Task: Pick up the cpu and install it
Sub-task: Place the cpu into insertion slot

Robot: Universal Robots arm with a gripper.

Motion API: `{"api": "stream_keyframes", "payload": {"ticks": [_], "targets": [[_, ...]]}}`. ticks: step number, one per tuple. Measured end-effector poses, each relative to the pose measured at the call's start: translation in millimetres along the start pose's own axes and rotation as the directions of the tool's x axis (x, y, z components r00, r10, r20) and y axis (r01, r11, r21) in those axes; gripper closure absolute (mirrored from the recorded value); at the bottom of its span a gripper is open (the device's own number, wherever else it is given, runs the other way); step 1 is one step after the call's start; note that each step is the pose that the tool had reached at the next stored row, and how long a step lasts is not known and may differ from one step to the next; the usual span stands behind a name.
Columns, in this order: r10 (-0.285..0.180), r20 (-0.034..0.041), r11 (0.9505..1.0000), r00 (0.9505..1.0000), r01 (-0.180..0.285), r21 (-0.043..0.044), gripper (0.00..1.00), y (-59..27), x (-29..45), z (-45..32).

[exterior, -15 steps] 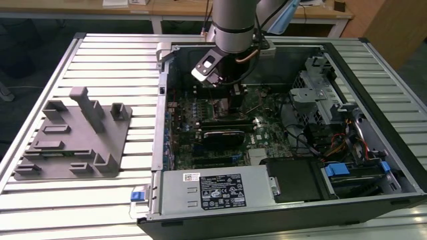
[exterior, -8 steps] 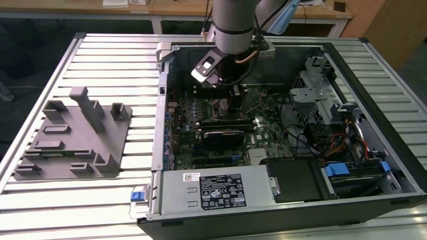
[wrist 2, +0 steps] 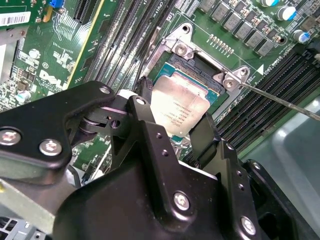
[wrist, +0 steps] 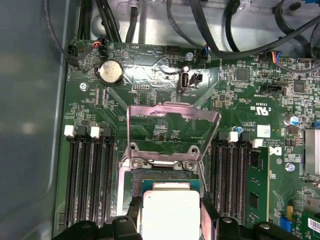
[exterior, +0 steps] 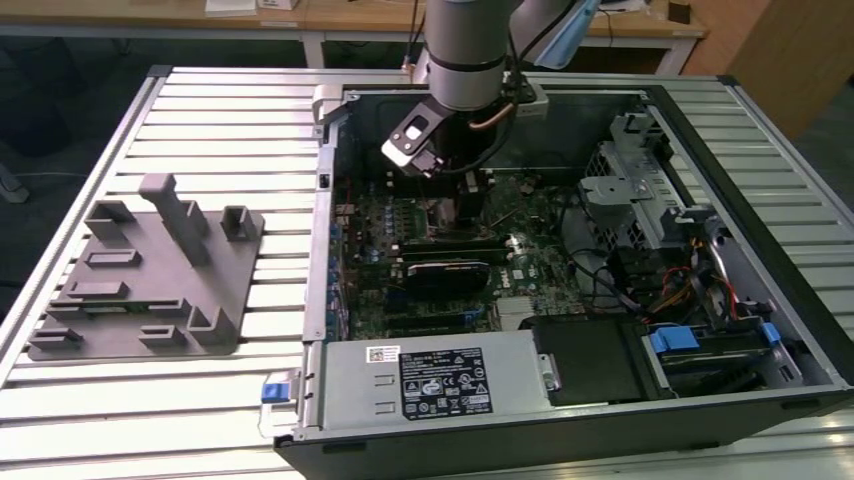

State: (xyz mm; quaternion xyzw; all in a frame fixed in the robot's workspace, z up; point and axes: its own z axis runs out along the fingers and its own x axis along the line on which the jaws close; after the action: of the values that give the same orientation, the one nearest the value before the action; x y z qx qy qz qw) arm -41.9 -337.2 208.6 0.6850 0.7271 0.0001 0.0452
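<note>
Second wrist view has the cpu (wrist 2: 179,107) pinched by its edges in the gripper (wrist 2: 174,114), right at the open socket (wrist 2: 197,67). First wrist view: load plate (wrist: 172,110) flipped up, memory slots (wrist: 90,180) either side, green motherboard (wrist: 150,70) all around.

cpu (wrist 2: 179,107): bare silver metal top; smooth, with a soft satin sheen
end effector (wrist 2: 175,117): matt black links and fingers (wrist 2: 145,95), smooth; bright metal screw heads
socket frame (wrist: 172,112): polished metal that was shiny and reflective
motherboard (wrist: 150,85): green board under a glossy lacquer; black plastic slots looked dull
surface (exterior: 214,110): pale ribbed metal slats; lightly shiny
fixture tray (exterior: 147,290): grey plastic; matt throughout
computer case (exterior: 587,110): grey sheet metal inside, looked matt; outer rim was black
</note>
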Motion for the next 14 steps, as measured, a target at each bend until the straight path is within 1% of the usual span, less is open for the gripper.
{"api": "stream_keyframes", "payload": {"ticks": [4,5,7,14], "targets": [[0.000,-0.0031,1.0000,1.0000,0.000,-0.0002,0.45,-0.1,0.1,0.7],[0.000,-0.0048,1.0000,1.0000,0.000,-0.0003,0.45,-0.1,0.1,0.8],[0.000,-0.0109,1.0000,0.9999,0.000,-0.0007,0.45,-0.1,0.1,1.1],[0.000,-0.0115,1.0000,0.9999,0.000,-0.0007,0.45,-0.3,0.2,3.4]]}}
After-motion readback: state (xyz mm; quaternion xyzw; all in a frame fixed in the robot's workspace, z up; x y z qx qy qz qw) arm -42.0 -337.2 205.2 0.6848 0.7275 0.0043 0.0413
